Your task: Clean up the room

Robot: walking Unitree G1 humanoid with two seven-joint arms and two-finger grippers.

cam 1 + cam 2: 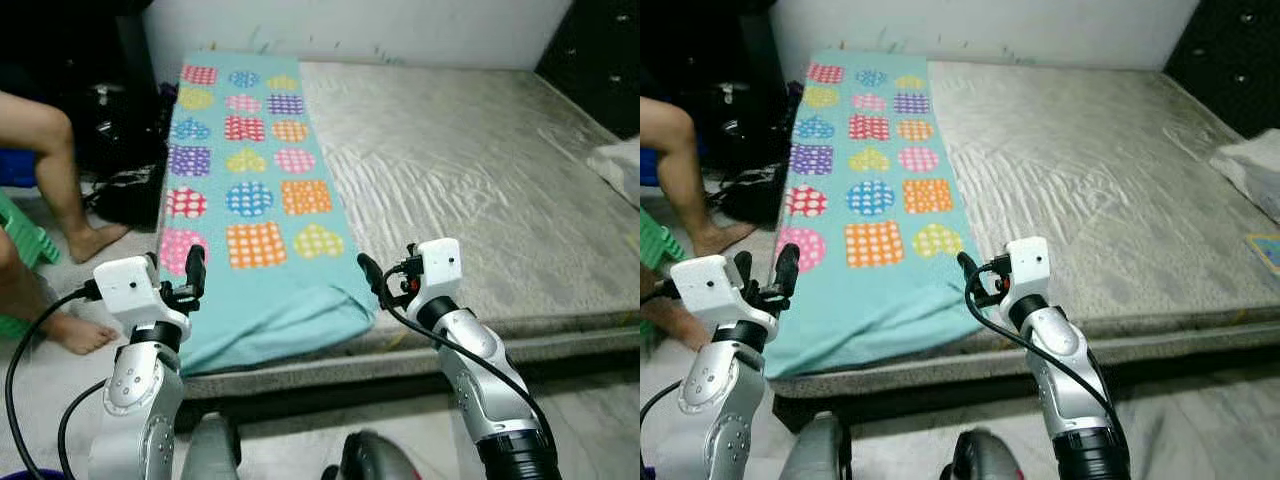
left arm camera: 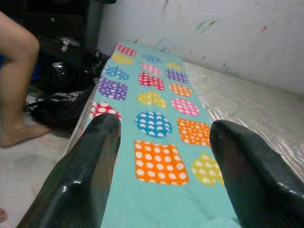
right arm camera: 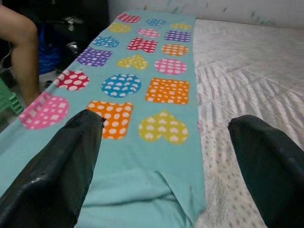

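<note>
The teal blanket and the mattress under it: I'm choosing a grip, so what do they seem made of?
Blanket: probably soft matte fleece; its near folded edge looks fuzzy and thick. Mattress: apparently quilted woven fabric with a slight sheen, showing rippled stitching.

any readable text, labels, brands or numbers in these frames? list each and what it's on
None readable.
Blanket: dotted hearts, squares and circles printed on it, no lettering.
Mattress: plain quilted surface, no label visible.
Left gripper and right gripper: white housings show no legible markings.
Small card at the mattress's right edge: too small to read.
</note>
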